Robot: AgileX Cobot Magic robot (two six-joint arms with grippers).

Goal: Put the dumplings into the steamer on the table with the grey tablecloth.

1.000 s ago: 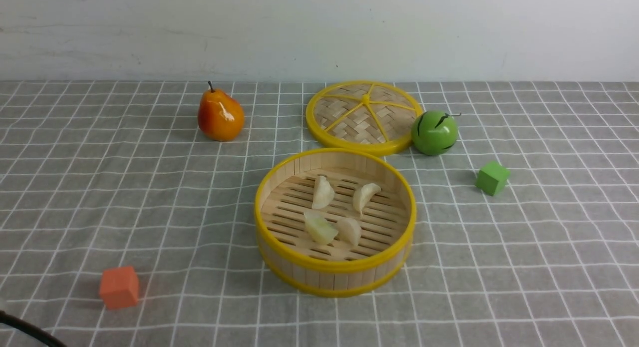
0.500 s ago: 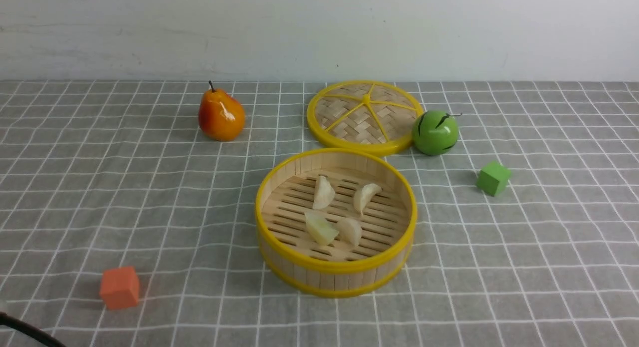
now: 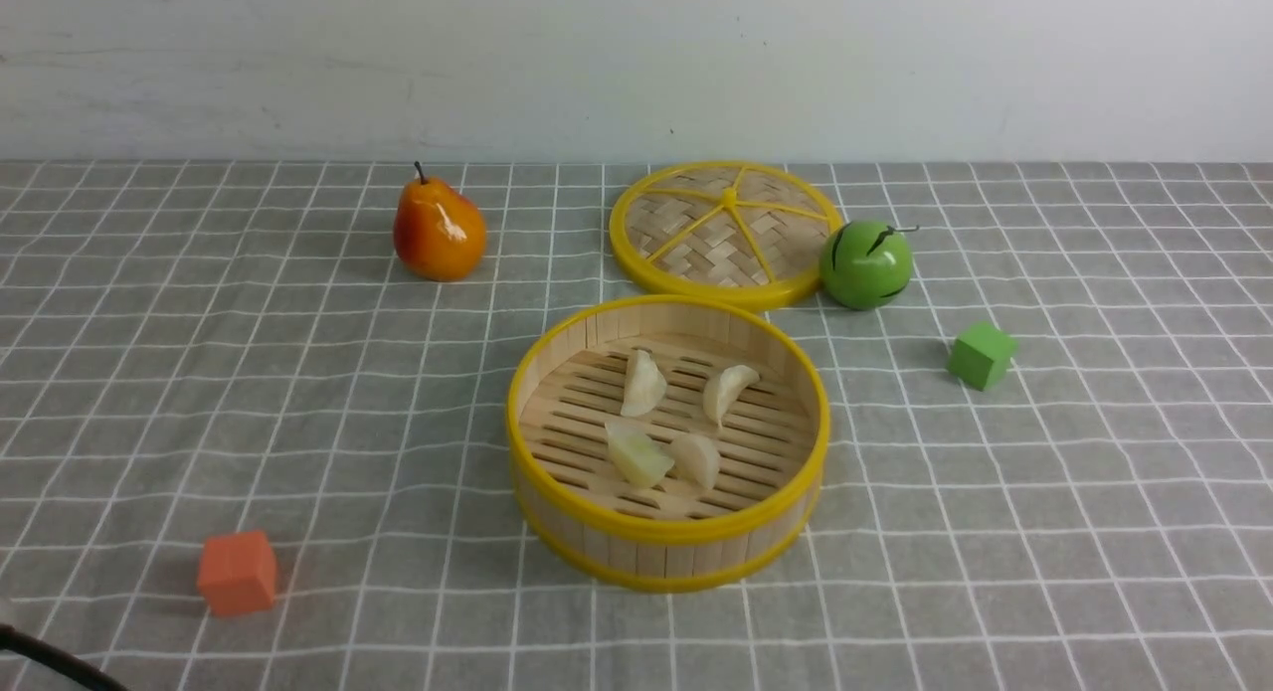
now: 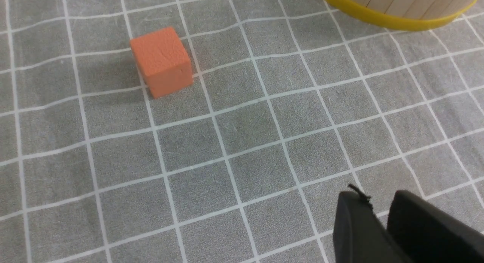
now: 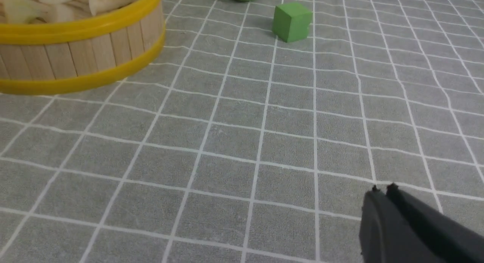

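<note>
Grey tablecloth covers the bench, no writing readable; four dumplings sit in the steamer. Left pincer part open and right pincer closed, both empty.

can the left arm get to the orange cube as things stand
Probably yes. The orange cube sits alone on the grey tablecloth, with only bare cloth between it and the left end effector, which is part open and empty.

Almost nothing differs across the front views. The dark cable at the lower left corner sits marginally lower. Everything else shows no visible shift.
</note>
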